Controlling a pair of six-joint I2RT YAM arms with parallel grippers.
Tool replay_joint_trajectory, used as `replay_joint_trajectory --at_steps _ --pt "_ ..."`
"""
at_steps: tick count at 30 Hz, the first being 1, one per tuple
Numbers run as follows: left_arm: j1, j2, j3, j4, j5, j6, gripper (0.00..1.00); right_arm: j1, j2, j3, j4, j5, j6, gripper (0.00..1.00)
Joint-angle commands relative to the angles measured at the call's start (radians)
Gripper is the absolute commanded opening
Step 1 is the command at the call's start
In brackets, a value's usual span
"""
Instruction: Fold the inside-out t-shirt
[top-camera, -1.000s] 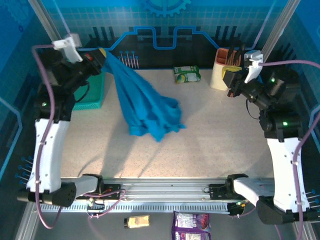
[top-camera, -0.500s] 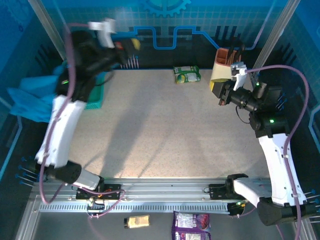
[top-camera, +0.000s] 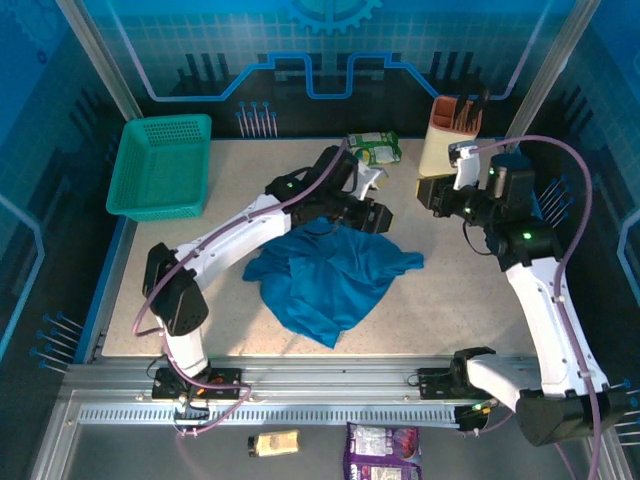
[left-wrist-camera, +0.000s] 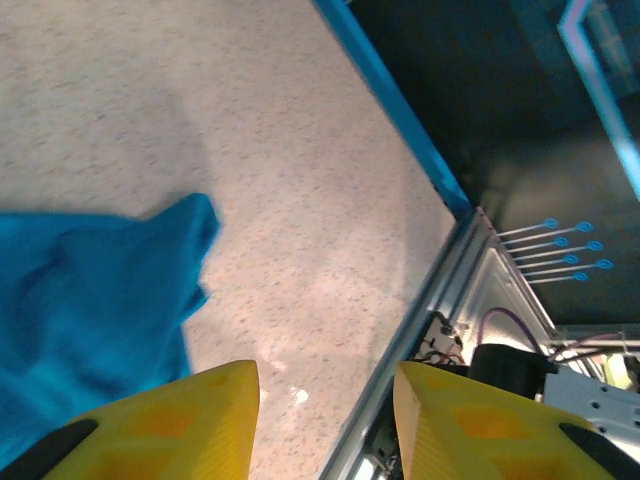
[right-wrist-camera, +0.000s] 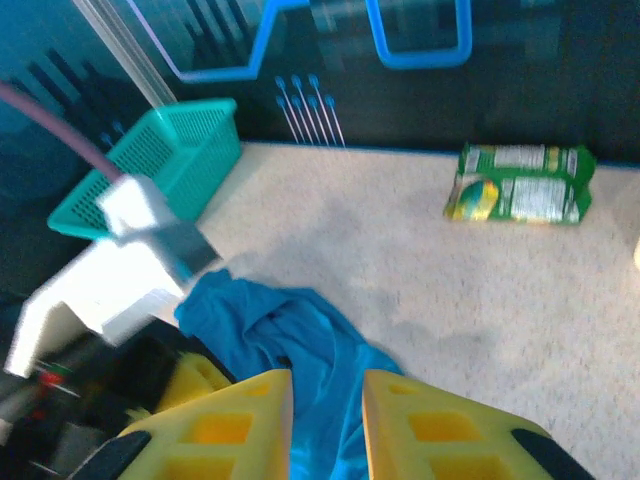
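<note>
Left pincer (left-wrist-camera: 325, 368): yellow fingers are set well apart; nothing is held; the speckled beige desk (left-wrist-camera: 150, 100) is seen through the gap.
Right pincer (right-wrist-camera: 327, 380): yellow fingers are parted by a narrow gap; nothing is gripped; it is carried above the desk, clear of the cloth.
Plain medium-blue soft-cloth t-shirt (top-camera: 335, 275): laid in a crumpled heap on the desk; found just beside the left pincer, on its near side; placed left of the right pincer and nearer the arm bases, apart from it.
Teal plastic mesh basket (top-camera: 160, 165): set at the far left corner, well apart to the left of the left pincer.
Green snack packet (top-camera: 372, 148): laid flat just beyond the left pincer, left of the right pincer.
Cream upright holder (top-camera: 443, 145): brown items are stood inside; placed just beyond the right pincer.
Small yellow packet (top-camera: 273, 442) and purple packet (top-camera: 383, 442): laid past the near rail, well apart from both pincers.
</note>
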Motion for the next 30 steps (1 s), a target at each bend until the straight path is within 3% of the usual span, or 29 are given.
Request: replay_joint_trajectory --at_steps 1,8,12,19,24,27,30 --pt "0.038 -0.103 -0.108 0.013 -0.101 -0.031 0.41 0.057 0.052 -0.052 -0.066 0.093 0.002 0.27" --pt "0.088 -0.250 -0.492 0.012 -0.256 -0.123 0.42 0.211 0.184 -0.145 -0.105 0.200 0.058 0.22" --pt "0.124 -0.275 -0.683 0.078 -0.251 -0.178 0.42 0.325 0.274 -0.177 -0.136 0.204 0.085 0.20" --pt "0.162 -0.205 -0.813 0.165 -0.206 -0.217 0.43 0.401 0.391 -0.228 -0.181 0.406 0.168 0.48" --pt "0.162 -0.165 -0.832 0.136 -0.253 -0.213 0.45 0.401 0.454 -0.269 -0.101 0.380 0.174 0.59" --pt "0.167 -0.146 -0.846 0.139 -0.237 -0.194 0.46 0.400 0.511 -0.258 -0.077 0.359 0.179 0.56" --pt "0.170 -0.125 -0.857 0.136 -0.215 -0.187 0.42 0.397 0.542 -0.235 -0.087 0.389 0.185 0.39"
